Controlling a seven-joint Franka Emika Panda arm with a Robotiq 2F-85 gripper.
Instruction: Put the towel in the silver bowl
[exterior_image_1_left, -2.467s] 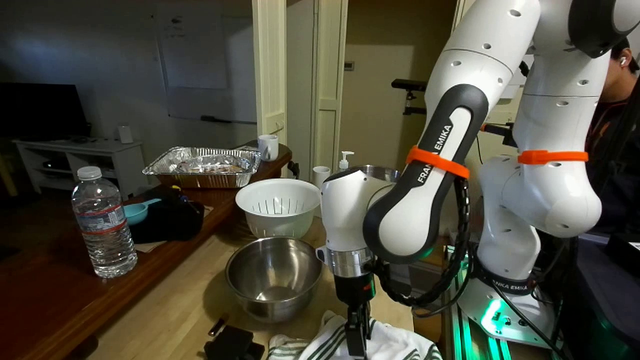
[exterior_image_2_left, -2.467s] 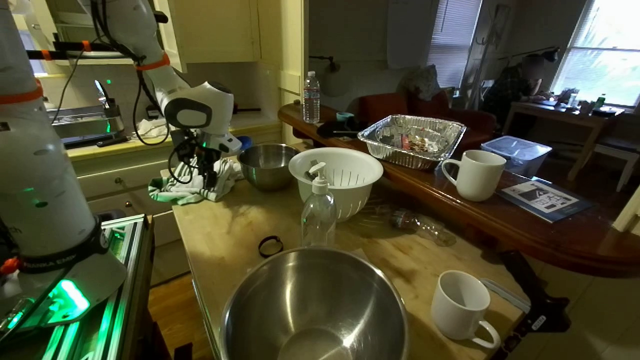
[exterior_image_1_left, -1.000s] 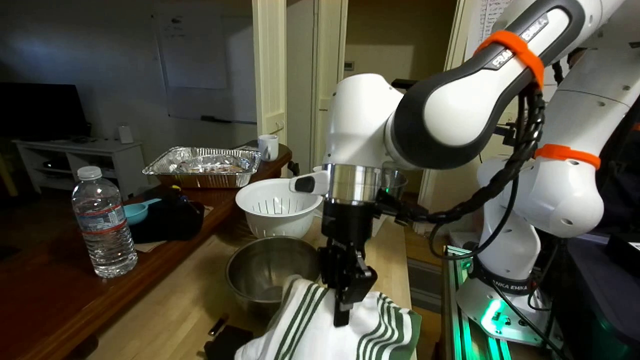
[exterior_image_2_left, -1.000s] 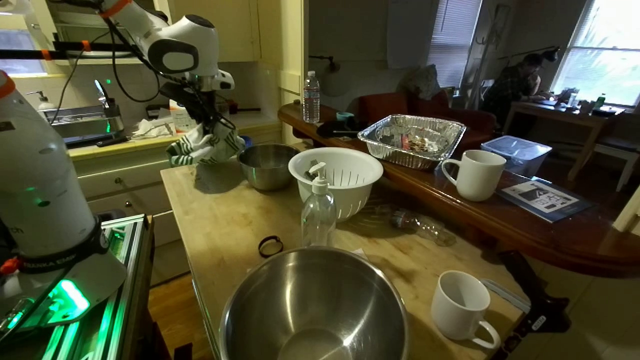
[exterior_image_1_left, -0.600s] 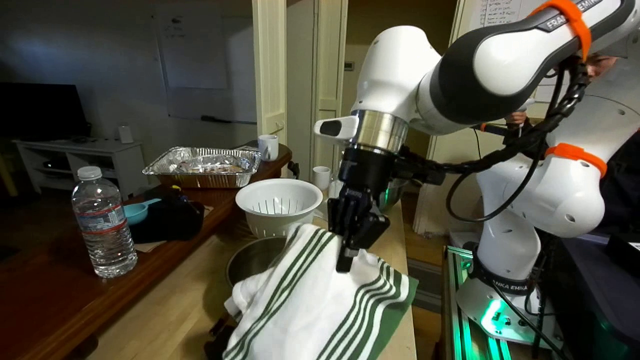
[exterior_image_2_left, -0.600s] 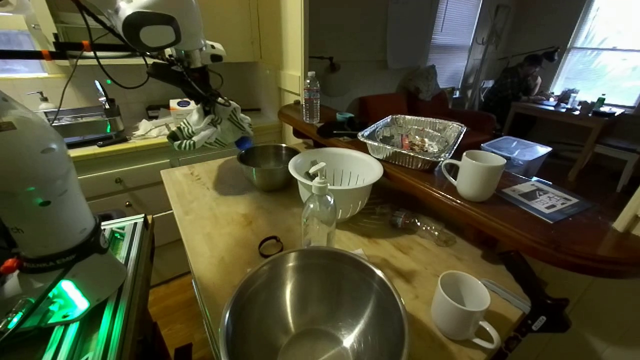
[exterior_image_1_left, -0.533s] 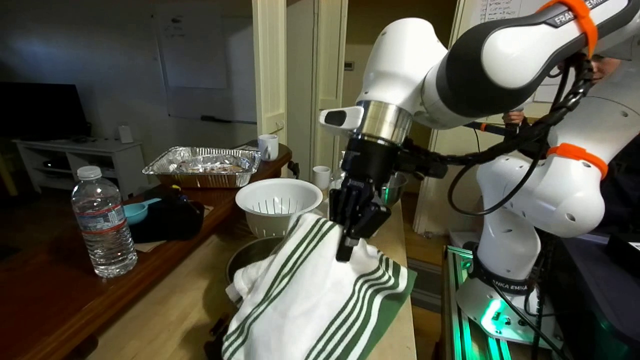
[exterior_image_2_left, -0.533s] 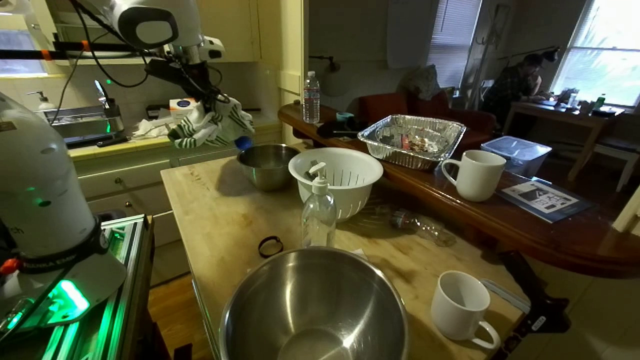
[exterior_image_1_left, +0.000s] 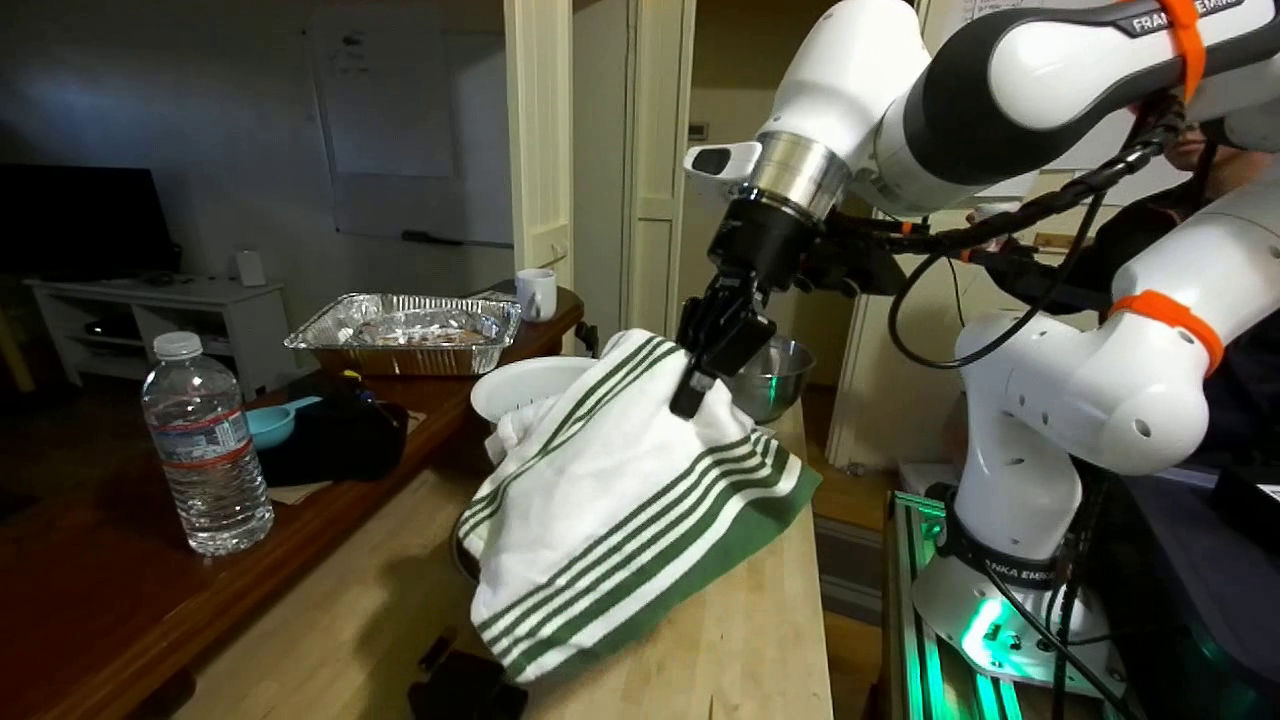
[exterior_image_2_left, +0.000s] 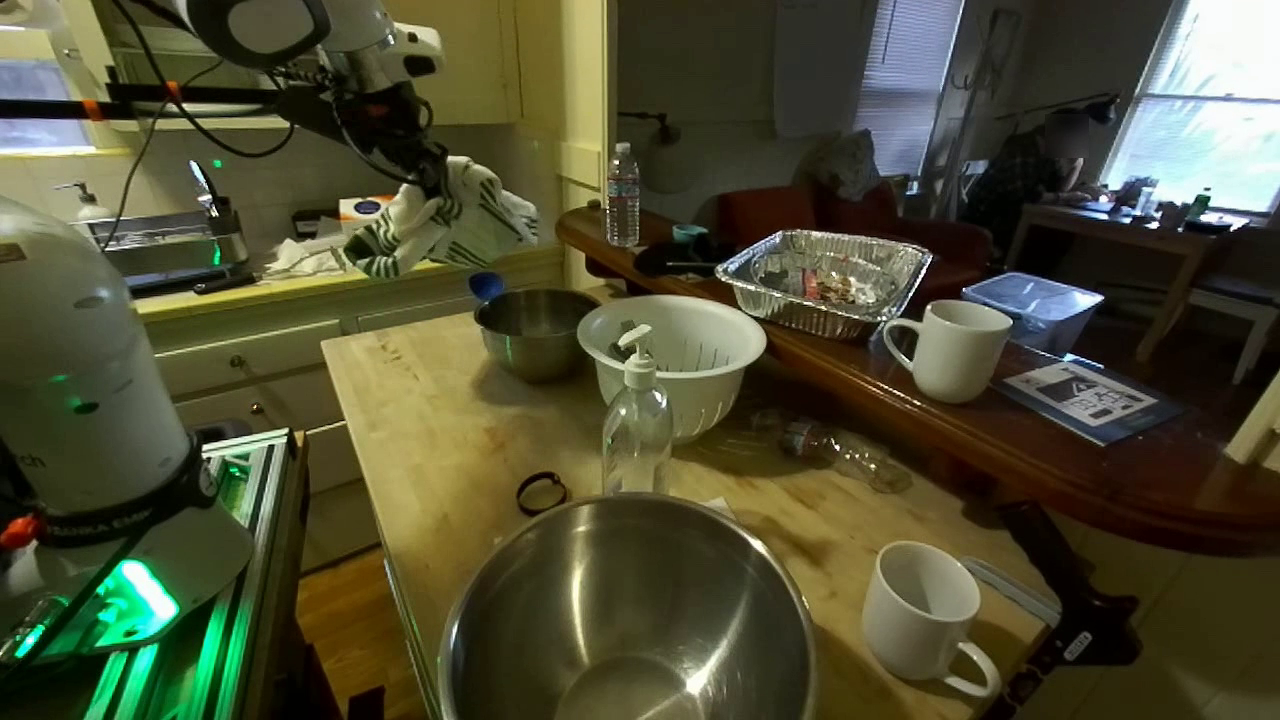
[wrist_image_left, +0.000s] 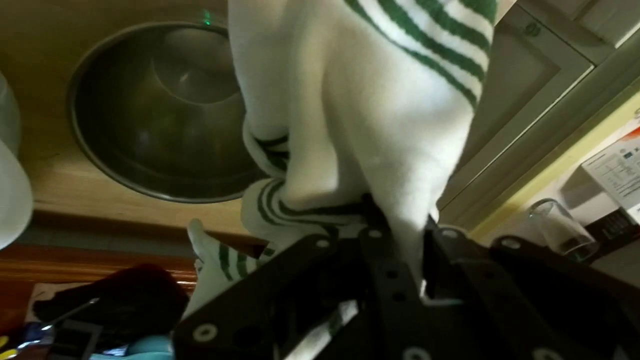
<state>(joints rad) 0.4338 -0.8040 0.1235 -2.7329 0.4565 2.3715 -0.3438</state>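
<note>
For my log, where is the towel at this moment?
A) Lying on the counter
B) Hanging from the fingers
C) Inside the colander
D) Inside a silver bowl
B: the fingers pinch the towel, and in an exterior view a gap shows between it and the silver bowl by the colander.

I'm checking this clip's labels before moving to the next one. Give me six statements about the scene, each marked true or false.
1. The gripper holds the towel in the air. True.
2. The towel is solid red. False: it is white and green.
3. The silver bowl nearer the towel has a white colander beside it. True.
4. The towel lies inside that bowl. False: it hangs from the gripper.
5. The water bottle stands upright on the brown ledge. True.
6. The white colander stands on that ledge. False: it is on the light wooden table.
</note>
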